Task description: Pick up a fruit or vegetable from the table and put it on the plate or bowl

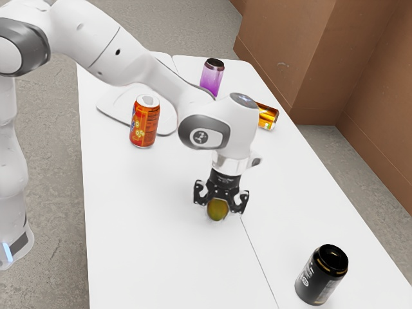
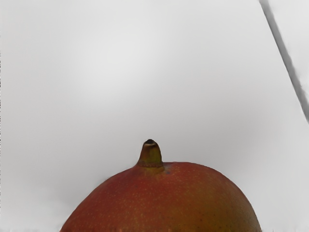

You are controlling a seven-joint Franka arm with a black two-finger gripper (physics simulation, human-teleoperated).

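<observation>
Here, gripped a rounded red-and-green mango point(image 1: 218, 210) in the black pincer point(image 1: 221, 206), partly closed and pressing on it from two sides. Held it low at the white table point(image 1: 141, 212), just beside the dark seam point(image 1: 255, 259), well apart from the black jar point(image 1: 321, 273).

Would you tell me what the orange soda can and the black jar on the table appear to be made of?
The orange soda can looks like printed metal, with a silvery rim. The black jar seems glossy plastic or dark glass, given its highlights.
</observation>
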